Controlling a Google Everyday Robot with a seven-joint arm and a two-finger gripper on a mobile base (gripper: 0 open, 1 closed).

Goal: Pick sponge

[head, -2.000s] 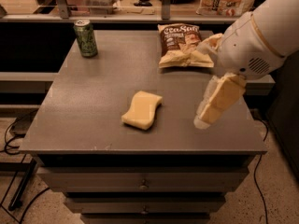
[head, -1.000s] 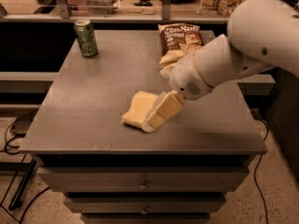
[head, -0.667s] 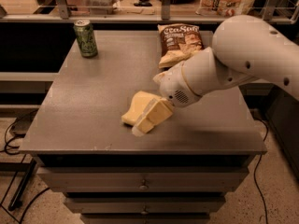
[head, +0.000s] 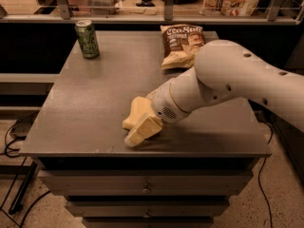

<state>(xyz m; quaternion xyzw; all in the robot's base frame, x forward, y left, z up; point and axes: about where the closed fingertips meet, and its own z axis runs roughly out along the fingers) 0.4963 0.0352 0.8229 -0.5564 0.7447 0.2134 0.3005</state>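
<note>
Since the end effector [head: 141, 132] sits low at the table's [head: 85, 103] front edge, near the middle of that edge, the grasp turns on one relation: the sponge [head: 135, 109] lies directly under and just behind it, on the side toward the table's back, and the two appear to be touching. Much of the sponge's near end is covered. Its long axis seems to run from the table's front edge toward the back, leaning slightly right. The end effector is apart rather than together, but whether it is clamped on the foam cannot be told. The white arm [head: 228, 82] reaches in from the table's right side. The grey tabletop is flat and matte. A green can [head: 87, 39] stands at the table's back left and a chip bag [head: 183, 44] lies at its back, right of centre. Below the table are drawers [head: 147, 189], behind it a railed shelf, and cables [head: 12, 137] trail on the floor to its left.
</note>
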